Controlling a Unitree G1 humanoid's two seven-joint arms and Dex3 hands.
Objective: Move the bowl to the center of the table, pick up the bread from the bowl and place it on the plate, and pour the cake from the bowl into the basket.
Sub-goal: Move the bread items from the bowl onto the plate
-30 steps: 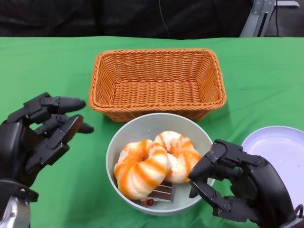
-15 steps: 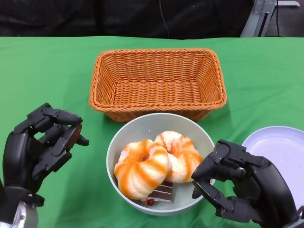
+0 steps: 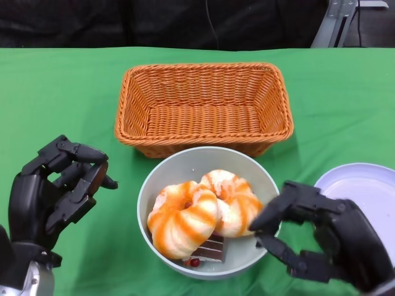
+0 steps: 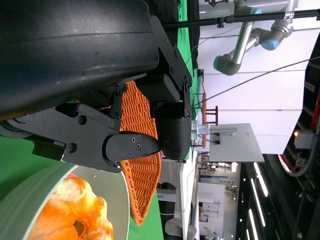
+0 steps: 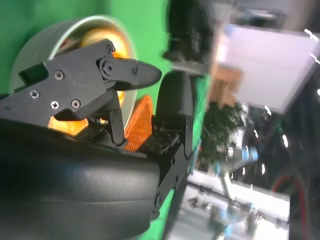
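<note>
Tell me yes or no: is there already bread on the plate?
No. In the head view the plate is bare, and both pieces of bread lie in the bowl.

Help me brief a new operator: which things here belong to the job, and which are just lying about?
Job: bowl, two bread rings, cake, basket, plate, left hand, right hand.
Lying about: only the green cloth.
</note>
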